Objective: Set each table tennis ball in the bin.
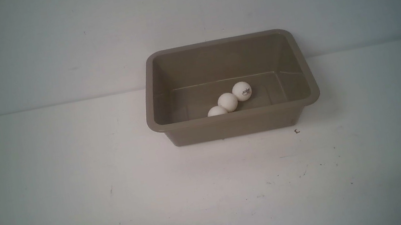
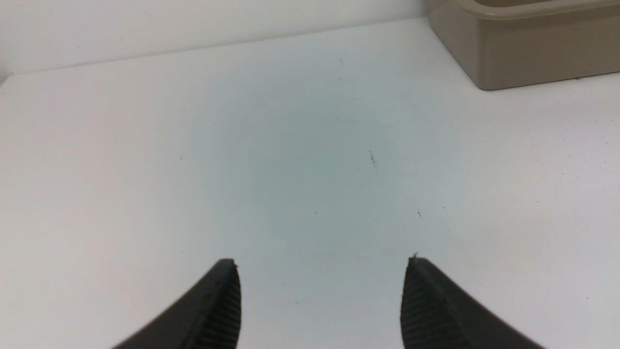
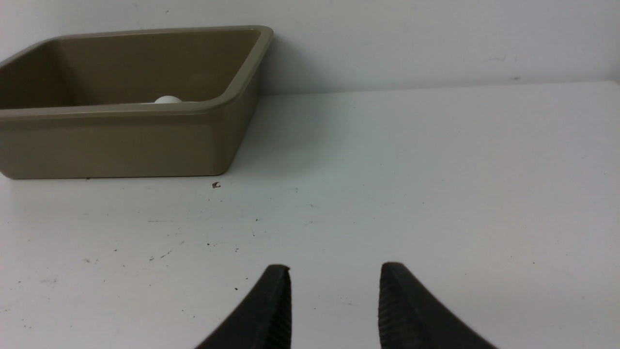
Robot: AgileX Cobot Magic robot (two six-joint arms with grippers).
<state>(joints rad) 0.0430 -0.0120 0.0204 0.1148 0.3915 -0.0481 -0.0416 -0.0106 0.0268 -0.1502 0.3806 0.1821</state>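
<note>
The taupe bin [image 1: 233, 115] stands on the white table against the back wall. Three white table tennis balls lie touching in a row on its floor: one with a dark logo [image 1: 242, 91], a plain one [image 1: 227, 102], and one half hidden by the front rim [image 1: 217, 111]. Only a dark tip of my left gripper shows in the front view. My left gripper [image 2: 322, 264] is open over bare table, with a corner of the bin [image 2: 533, 53] far off. My right gripper [image 3: 335, 269] has its jaws a little apart with nothing between them; the bin [image 3: 111, 140] and the top of one ball [image 3: 168, 100] show beyond it.
A small dark speck [image 1: 296, 131] lies on the table just in front of the bin's right corner. The white table top [image 1: 116, 191] spreads wide to the left and in front of the bin. A pale wall [image 1: 50, 44] rises right behind it.
</note>
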